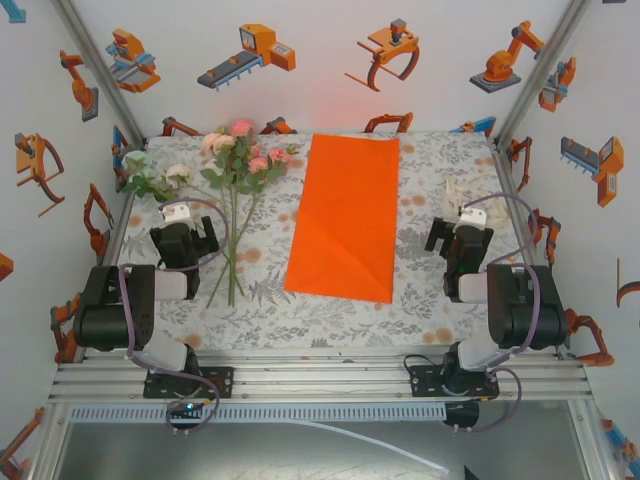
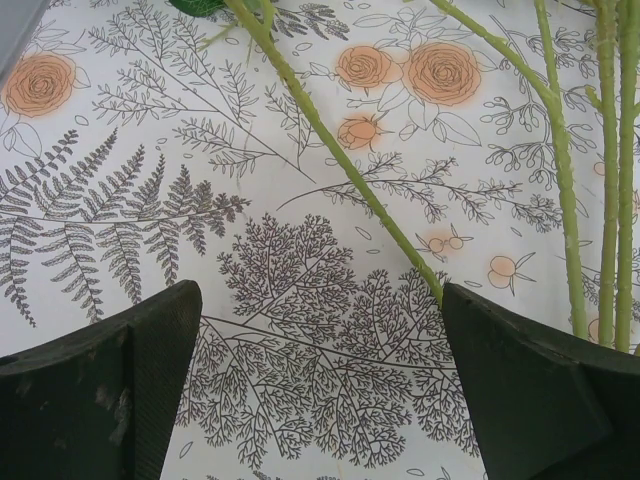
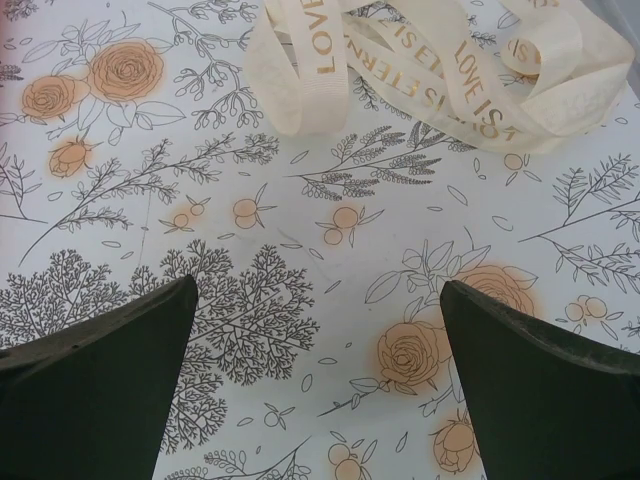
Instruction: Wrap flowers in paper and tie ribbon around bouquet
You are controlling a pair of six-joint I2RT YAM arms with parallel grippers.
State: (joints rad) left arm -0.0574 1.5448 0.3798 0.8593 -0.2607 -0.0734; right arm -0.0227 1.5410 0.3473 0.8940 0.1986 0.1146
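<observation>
Floral desk [image 1: 420, 300] below me: my left gripper [image 2: 320, 300] gapes wide, flowers [image 1: 240, 165] crossing just ahead; right gripper [image 3: 318, 300] equally spread, ribbon [image 3: 440, 60] ahead; paper [image 1: 345, 215] lies between them.

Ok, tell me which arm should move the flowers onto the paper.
Probably left. The open left gripper sits right beside the stems of the flowers, while the right gripper is beyond the paper, by the ribbon.

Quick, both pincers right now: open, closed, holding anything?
Left pincer: open, holding nothing, flowers just ahead.
Right pincer: open, holding nothing, ribbon just ahead.
</observation>
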